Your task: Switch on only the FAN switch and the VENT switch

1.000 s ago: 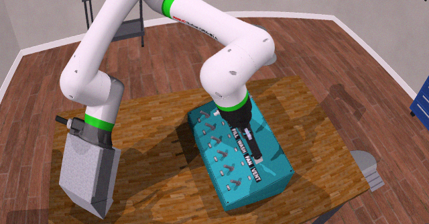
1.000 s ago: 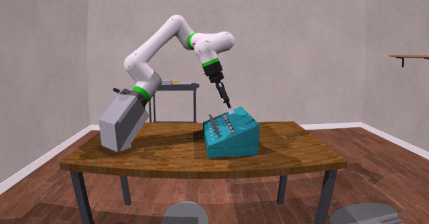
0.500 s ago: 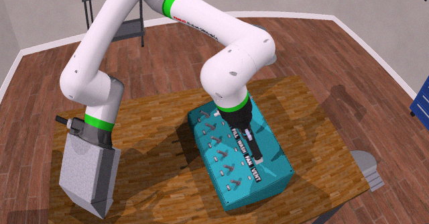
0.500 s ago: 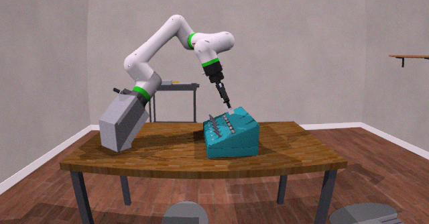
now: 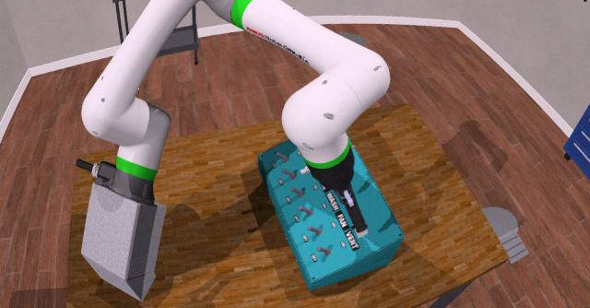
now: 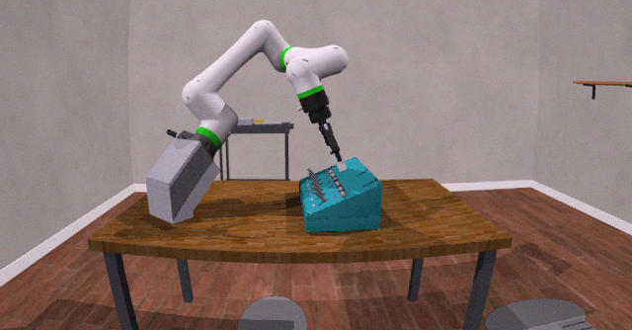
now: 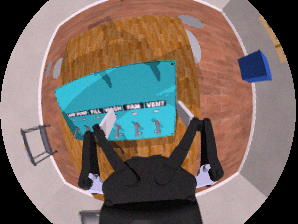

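A white six-joint arm reaches down over a teal console (image 5: 378, 216) at lower centre of the top view, on a wooden worktop (image 5: 212, 160). Its jaws are spread wide and released, holding nothing; the gripper (image 7: 148, 137) hangs just above the sloped panel. Six toggle levers run in a row down the panel, the nearest one (image 5: 324, 251) low in the frame. Beside them run label plates, of which three read clearly: WASH, FAN (image 5: 341, 219) and VENT (image 5: 352, 240). One dark fingertip (image 5: 359, 227) sits beside the FAN and VENT labels. Judging by the loose rubber feet, the flick should be light, short and along each lever's travel, to avoid sliding the console.
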### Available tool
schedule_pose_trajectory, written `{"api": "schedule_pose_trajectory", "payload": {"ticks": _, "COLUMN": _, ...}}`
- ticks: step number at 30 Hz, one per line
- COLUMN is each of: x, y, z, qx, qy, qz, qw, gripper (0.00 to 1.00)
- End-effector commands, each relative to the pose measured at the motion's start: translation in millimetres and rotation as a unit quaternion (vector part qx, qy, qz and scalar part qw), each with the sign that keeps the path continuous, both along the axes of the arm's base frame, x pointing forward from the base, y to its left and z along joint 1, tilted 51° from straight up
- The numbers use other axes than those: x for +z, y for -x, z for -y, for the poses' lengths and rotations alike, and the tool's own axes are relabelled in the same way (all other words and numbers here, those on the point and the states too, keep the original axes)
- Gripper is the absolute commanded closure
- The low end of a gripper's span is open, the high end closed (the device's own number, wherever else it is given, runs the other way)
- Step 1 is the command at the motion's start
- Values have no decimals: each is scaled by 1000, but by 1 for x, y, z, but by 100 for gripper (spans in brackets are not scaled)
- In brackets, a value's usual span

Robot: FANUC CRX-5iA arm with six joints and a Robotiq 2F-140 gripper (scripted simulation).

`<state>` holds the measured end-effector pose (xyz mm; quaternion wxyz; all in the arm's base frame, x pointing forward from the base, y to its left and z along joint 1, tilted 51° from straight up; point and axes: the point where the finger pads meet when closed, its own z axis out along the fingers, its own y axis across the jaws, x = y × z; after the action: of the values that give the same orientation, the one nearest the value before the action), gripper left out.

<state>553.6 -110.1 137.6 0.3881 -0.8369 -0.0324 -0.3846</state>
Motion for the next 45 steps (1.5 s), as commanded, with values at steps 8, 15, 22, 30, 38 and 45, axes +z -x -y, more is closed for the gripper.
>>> {"api": "schedule_pose_trajectory", "payload": {"ticks": 8, "x": -17, "y": -10, "z": 19, "qx": 0, "qy": 0, "qz": 0, "qw": 1000, "gripper": 0}}
{"api": "schedule_pose_trajectory", "payload": {"ticks": 15, "x": -19, "y": -11, "z": 22, "qx": 0, "qy": 0, "qz": 0, "qw": 1000, "gripper": 0}}
{"api": "schedule_pose_trajectory", "payload": {"ticks": 22, "x": -19, "y": -11, "z": 22, "qx": 0, "qy": 0, "qz": 0, "qw": 1000, "gripper": 0}}
{"api": "schedule_pose_trajectory", "payload": {"ticks": 30, "x": -19, "y": -11, "z": 22, "qx": 0, "qy": 0, "qz": 0, "qw": 1000, "gripper": 0}}
{"api": "schedule_pose_trajectory", "payload": {"ticks": 38, "x": -19, "y": -11, "z": 22, "qx": 0, "qy": 0, "qz": 0, "qw": 1000, "gripper": 0}}
{"api": "schedule_pose_trajectory", "payload": {"ticks": 45, "x": -19, "y": -11, "z": 22, "qx": 0, "qy": 0, "qz": 0, "qw": 1000, "gripper": 0}}
